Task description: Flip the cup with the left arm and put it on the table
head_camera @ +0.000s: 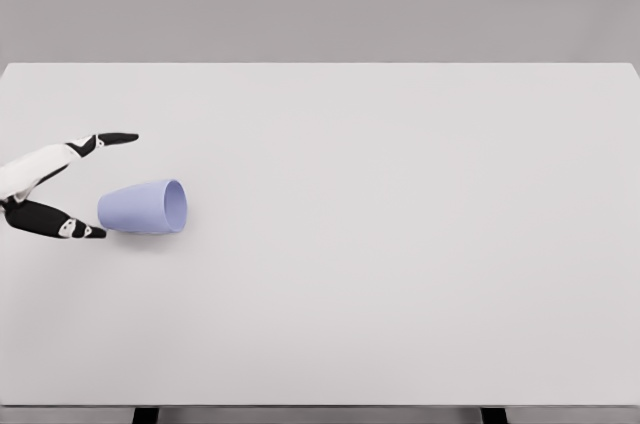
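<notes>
A pale lavender cup [145, 206] lies on its side on the white table [400, 244], at the left. Its open mouth faces right and its closed base faces left. My left hand [105, 184] comes in from the left edge, right behind the cup's base. Its fingers are spread: one black-tipped finger [115, 138] points right above the cup, and another finger [60, 223] reaches low to the cup's base. The cup is not grasped. The right arm does not show.
</notes>
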